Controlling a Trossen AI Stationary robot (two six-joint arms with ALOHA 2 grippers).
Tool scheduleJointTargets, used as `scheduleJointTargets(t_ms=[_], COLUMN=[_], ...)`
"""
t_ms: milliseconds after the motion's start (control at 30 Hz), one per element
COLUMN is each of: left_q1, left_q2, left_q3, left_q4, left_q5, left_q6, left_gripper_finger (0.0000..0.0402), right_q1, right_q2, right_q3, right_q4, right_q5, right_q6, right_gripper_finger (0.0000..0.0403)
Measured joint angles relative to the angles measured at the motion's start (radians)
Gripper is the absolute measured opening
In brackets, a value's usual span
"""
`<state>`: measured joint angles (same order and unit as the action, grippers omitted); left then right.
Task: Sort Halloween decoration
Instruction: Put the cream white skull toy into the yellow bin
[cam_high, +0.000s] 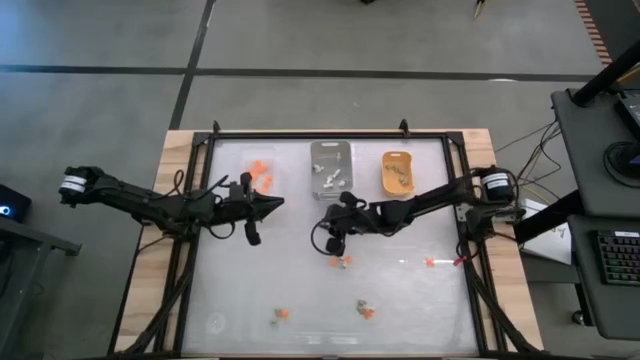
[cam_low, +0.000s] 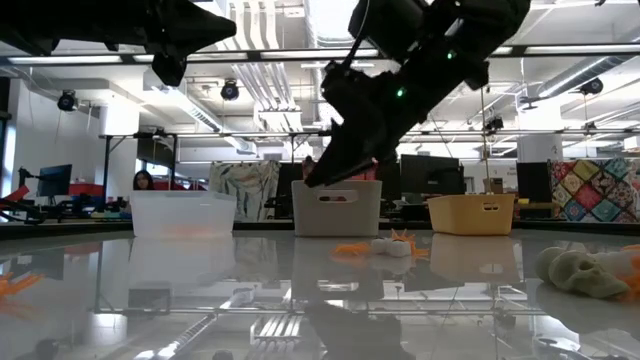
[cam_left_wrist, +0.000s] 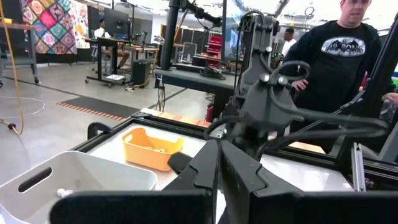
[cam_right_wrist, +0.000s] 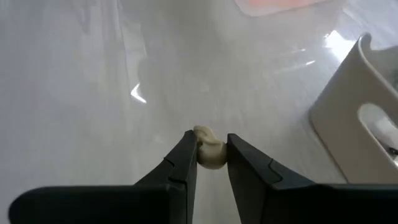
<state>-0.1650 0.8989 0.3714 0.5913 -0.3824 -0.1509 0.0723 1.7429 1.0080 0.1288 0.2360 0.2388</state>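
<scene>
1. Fingers of the right gripper (cam_right_wrist: 208, 155) pinch a small tan trinket (cam_right_wrist: 209, 151), lifted above the desk (cam_high: 400, 290) near its middle.
2. Just beyond it stands the grey tray (cam_high: 330, 168), with the clear tray (cam_high: 258, 172) to its left and the orange-yellow tray (cam_high: 397, 172) to its right.
3. Left gripper (cam_high: 272, 203) hangs near the clear tray, fingers pressed together.
4. Other trinkets (cam_high: 352, 262) lie scattered on the desk's near half.
</scene>
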Motion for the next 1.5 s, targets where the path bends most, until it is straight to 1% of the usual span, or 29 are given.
scheduleJointTargets(t_ms=[67,233,300,367,433,533,633,700,767,933,1267,1367,1500], left_q1=[0.0,0.0,0.0,0.0,0.0,0.0,0.0,0.0,0.0,0.0,0.0,0.0,0.0], left_q2=[0.0,0.001,0.001,0.001,0.001,0.008,0.028,0.045,0.063,0.1,0.108,0.109,0.111], left_q3=[0.0,0.0,0.0,0.0,0.0,0.0,0.001,0.001,0.001,0.001,0.009,0.009,0.009], left_q4=[0.0,-0.001,-0.001,0.0,0.001,0.012,0.038,0.065,0.083,0.124,0.135,0.135,0.134], left_q5=[0.0,0.0,0.0,0.0,0.0,0.0,0.0,0.0,0.0,0.0,0.0,0.0,0.0], left_q6=[-0.001,-0.016,-0.016,-0.016,-0.016,-0.016,-0.016,-0.016,-0.017,-0.017,-0.019,-0.019,-0.019], left_gripper_finger=[0.0,0.0,0.0,0.0,0.0,0.0,0.0,0.0,0.0,0.0,0.0,0.0,0.0], right_q1=[0.0,-0.001,-0.002,-0.006,-0.013,-0.037,-0.083,-0.119,-0.156,-0.269,-0.514,-0.546,-0.553], right_q2=[-0.036,-0.16,-0.219,-0.275,-0.329,-0.394,-0.436,-0.448,-0.449,-0.429,-0.35,-0.321,-0.295], right_q3=[0.0,0.0,0.0,0.0,0.001,0.001,0.001,0.001,0.001,0.0,-0.002,-0.003,-0.003], right_q4=[-0.049,-0.264,-0.347,-0.443,-0.543,-0.7,-0.829,-0.885,-0.921,-0.959,-0.964,-0.961,-0.958], right_q5=[-0.01,-0.008,0.001,0.037,0.107,0.205,0.236,0.237,0.238,0.236,0.233,0.225,0.21], right_q6=[0.013,0.08,0.106,0.143,0.204,0.348,0.515,0.586,0.609,0.597,0.494,0.461,0.455], right_gripper_finger=[0.0067,0.0067,0.0067,0.0067,0.0067,0.0067,0.0067,0.0067,0.0067,0.0067,0.0069,0.008,0.0109])
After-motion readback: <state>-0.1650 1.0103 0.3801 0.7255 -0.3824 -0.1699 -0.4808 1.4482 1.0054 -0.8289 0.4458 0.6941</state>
